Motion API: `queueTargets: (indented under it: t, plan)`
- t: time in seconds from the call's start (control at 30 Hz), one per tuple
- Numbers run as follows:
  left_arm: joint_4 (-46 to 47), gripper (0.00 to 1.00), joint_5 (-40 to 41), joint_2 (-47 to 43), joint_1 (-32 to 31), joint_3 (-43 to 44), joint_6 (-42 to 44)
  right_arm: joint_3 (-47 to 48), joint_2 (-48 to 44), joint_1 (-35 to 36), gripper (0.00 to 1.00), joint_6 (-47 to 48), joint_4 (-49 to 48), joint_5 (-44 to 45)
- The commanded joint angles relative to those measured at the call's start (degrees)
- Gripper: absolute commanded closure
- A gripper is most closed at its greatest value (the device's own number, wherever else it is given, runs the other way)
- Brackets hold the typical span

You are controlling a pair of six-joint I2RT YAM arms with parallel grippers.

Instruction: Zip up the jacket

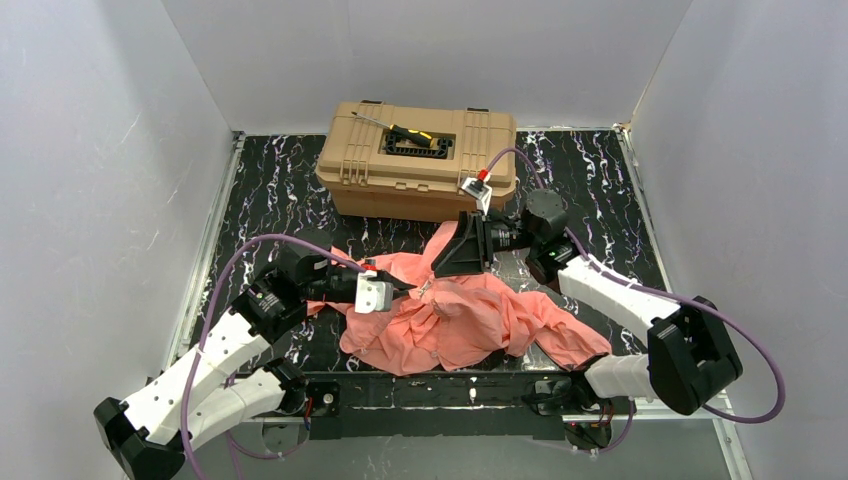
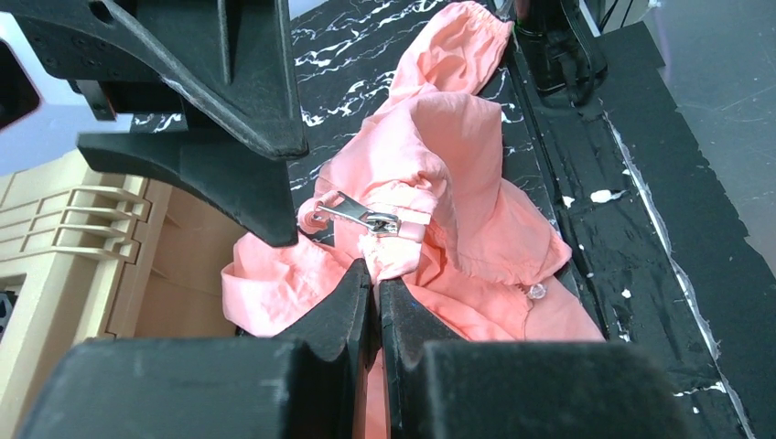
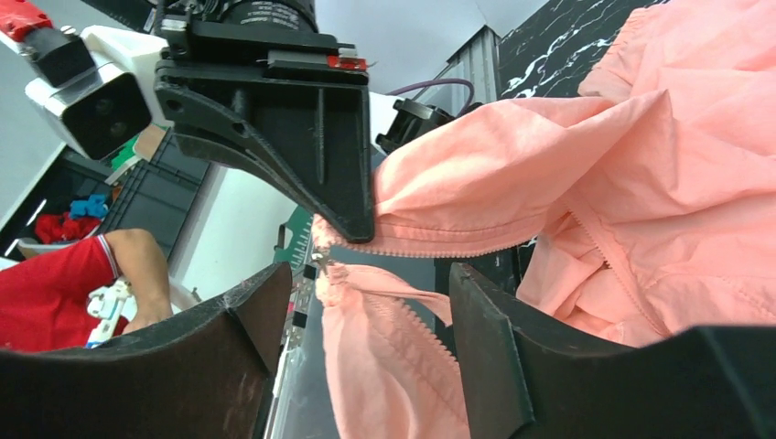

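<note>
The salmon-pink jacket (image 1: pixel 455 320) lies crumpled on the black marbled table near the front edge. My left gripper (image 1: pixel 408 288) is shut on a fold of its fabric (image 2: pixel 389 261), just below the silver zipper pull (image 2: pixel 359 216). My right gripper (image 1: pixel 437 268) hovers over the jacket from the far side, facing the left one. In the right wrist view its jaws (image 3: pixel 366 297) stand open, and a strip of jacket with zipper teeth (image 3: pixel 393 347) hangs between them. Another toothed edge (image 3: pixel 439 249) stretches away from the left gripper's tip (image 3: pixel 361 224).
A tan toolbox (image 1: pixel 420 165) stands at the back of the table (image 1: pixel 280 195), with a screwdriver (image 1: pixel 400 130) on its lid. White walls close in both sides. A person in a red shirt (image 3: pixel 55 283) shows beyond the table in the right wrist view.
</note>
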State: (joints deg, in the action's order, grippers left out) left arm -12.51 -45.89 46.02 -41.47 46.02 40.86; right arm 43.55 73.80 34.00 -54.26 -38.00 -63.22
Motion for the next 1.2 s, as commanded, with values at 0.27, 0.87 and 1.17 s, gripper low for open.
queueTargets:
  t: [0.27,0.87,1.17]
  plan:
    - [-0.49,1.0,-1.07,-0.34,-1.35,3.06,1.67,0.97,4.19,4.06,0.44,-1.1,-3.22,0.32]
    - [-1.61,1.0,0.0,-1.63,-1.5,1.69,3.12,-1.01,-4.02,0.91,0.57,0.0,4.31,0.5]
    - [-1.64,1.0,0.24,-1.61,-1.5,1.76,3.13,0.18,-6.35,-0.89,0.53,8.16,17.21,0.47]
